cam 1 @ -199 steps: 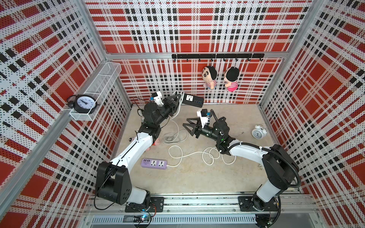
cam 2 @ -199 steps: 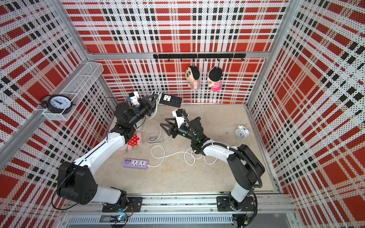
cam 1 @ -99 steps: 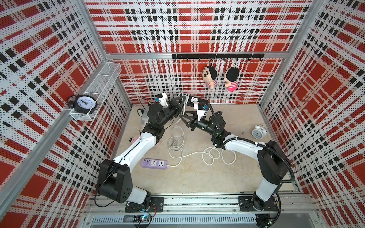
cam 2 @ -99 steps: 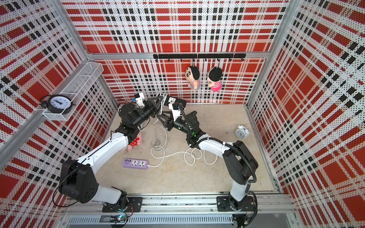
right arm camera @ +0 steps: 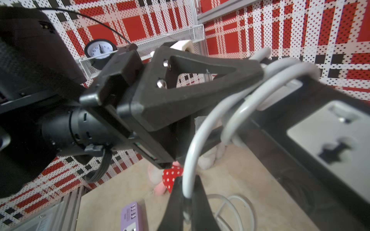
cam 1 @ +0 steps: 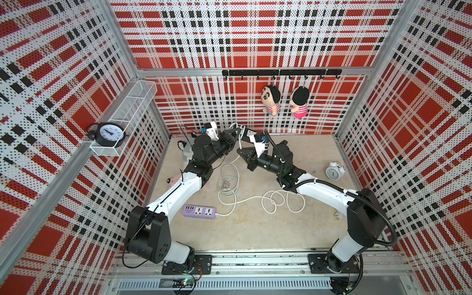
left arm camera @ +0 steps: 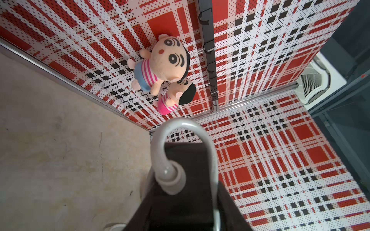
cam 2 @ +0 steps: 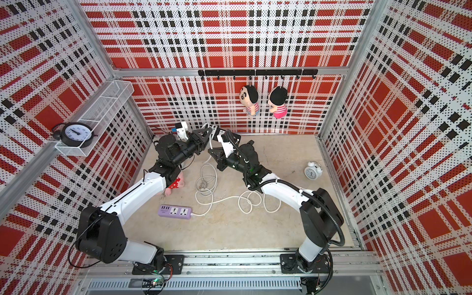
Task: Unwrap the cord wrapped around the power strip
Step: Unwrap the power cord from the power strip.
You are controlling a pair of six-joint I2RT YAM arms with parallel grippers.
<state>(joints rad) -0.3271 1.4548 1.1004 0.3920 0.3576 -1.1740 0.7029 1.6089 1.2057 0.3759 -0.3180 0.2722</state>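
My left gripper (cam 1: 238,131) holds the black power strip (cam 1: 248,134) up in the air near the back wall, seen in both top views. In the left wrist view its jaws (left arm camera: 186,210) clamp the strip's end (left arm camera: 186,160), and the white cord (left arm camera: 180,130) curls out of it. In the right wrist view the cord (right arm camera: 258,92) loops around the strip (right arm camera: 320,130). My right gripper (right arm camera: 187,198) is shut on a strand hanging from those loops, just below the strip (cam 2: 220,133). The rest of the cord (cam 1: 227,178) lies coiled on the floor.
A purple power strip (cam 1: 199,211) with its own white cord (cam 1: 278,201) lies on the floor in front. A white alarm clock (cam 1: 334,171) stands at the right wall. A pink plush (cam 2: 175,185) lies under my left arm. Two dolls (cam 1: 270,102) hang on the back wall.
My left arm has carried the black strip a little to the right. My right gripper has come up to the strip and shut on a strand of the white cord.
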